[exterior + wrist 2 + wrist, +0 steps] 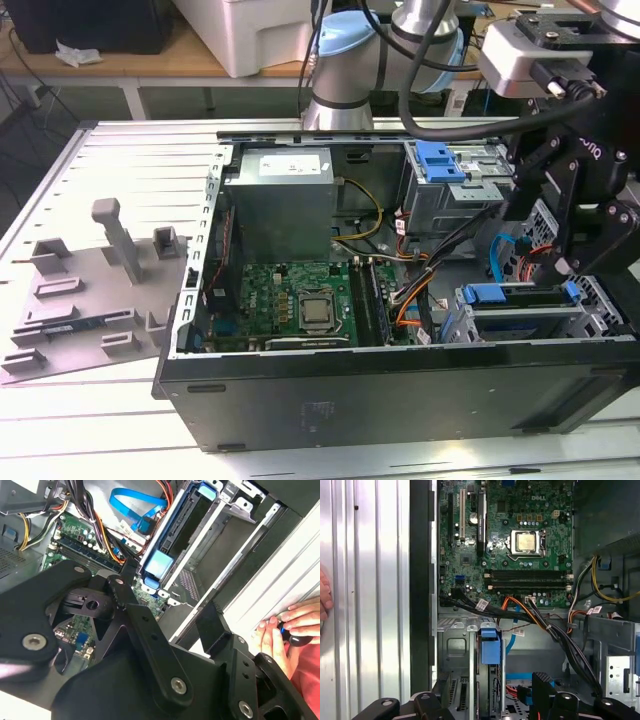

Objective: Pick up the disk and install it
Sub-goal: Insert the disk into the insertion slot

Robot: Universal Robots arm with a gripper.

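The gripper (493, 687) hovers, jaws released, over the disk (515, 296) slotted edge-on in the computer case's (400, 400) corner bay.

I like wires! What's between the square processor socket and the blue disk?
In the first wrist view, memory slots and a bundle of cables separate socket and disk.

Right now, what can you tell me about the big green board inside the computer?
The green board lies flat against the bottom of the open black case. It looks like stiff circuit board, crowded with small parts. A shiny square chip sits on it in a metal frame, with long black slots beside it. Orange and black cables cross one edge.
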